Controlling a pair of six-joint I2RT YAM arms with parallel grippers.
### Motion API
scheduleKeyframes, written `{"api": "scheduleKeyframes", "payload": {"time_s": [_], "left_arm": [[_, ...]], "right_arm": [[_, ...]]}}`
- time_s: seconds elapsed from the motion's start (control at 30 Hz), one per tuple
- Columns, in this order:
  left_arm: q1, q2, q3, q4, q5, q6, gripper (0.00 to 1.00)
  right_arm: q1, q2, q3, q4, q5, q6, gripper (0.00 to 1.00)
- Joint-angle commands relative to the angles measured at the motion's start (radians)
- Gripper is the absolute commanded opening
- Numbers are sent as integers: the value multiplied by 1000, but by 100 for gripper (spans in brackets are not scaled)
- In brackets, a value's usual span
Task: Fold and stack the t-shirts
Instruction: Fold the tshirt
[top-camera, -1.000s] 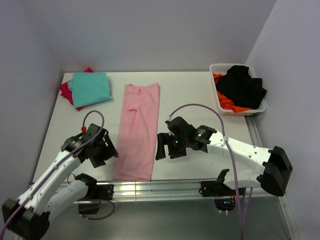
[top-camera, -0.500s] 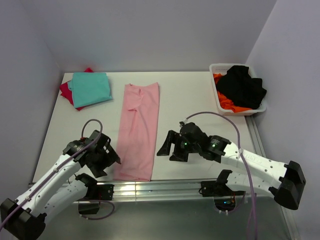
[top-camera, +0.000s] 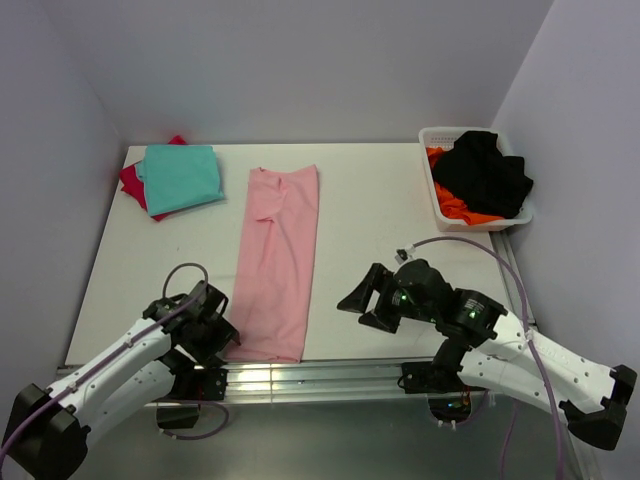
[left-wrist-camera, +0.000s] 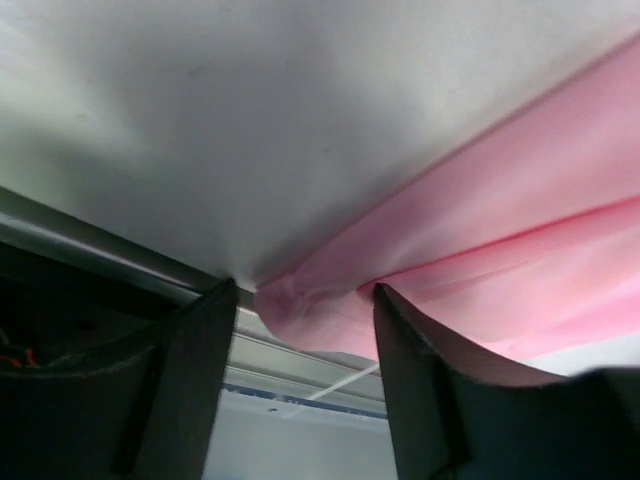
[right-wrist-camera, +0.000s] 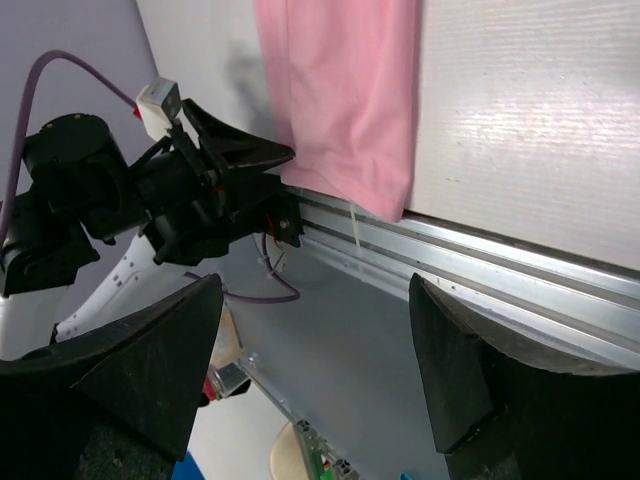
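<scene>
Noted red-magenta cloth shirt (top-camera: 130, 181) mostly buried under folded teal cloth shirt (top-camera: 182, 177); only left edge and one top corner on show. Noted orange cloth (top-camera: 458, 206) in white plastic basket (top-camera: 432, 137) largely covered by black garment (top-camera: 487, 173). In left wrist view, found long light pink cloth shirt (left-wrist-camera: 480, 250) cut off at right edge, its near corner blurred between dark fingers (left-wrist-camera: 185, 370) of left gripper (left-wrist-camera: 305, 300); cannot tell whether touching. In right wrist view, same shirt cut off at top edge

A robot lab: plain walls (top-camera: 300, 70) box in a white worktop (top-camera: 370, 200), with robot arms (top-camera: 120, 360) on a metal rail (top-camera: 340, 372).
</scene>
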Motion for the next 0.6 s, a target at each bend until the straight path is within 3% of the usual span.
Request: {"api": "scheduleKeyframes", "payload": {"time_s": [0.0,0.07,0.13,0.23,0.33,0.57], "left_arm": [[-10,31,-47,80,-3,-56,62],[-10,52,-86,124,6,-55,54],[-11,52,-95,136,0,-52,39],[-14,51,-92,143,-6,-47,33],[-14,61,-88,149,-8,-35,28],[-14,103,-31,132,-23,-6,18]], "right_arm": [[-1,-30,-47,-32,25,53,81],[-3,-30,-55,-20,18,53,81],[-3,-18,-58,-12,15,47,80],[3,13,-81,27,5,56,79],[51,83,-156,174,-22,112,77],[219,499,-95,463,-31,164,76]]}}
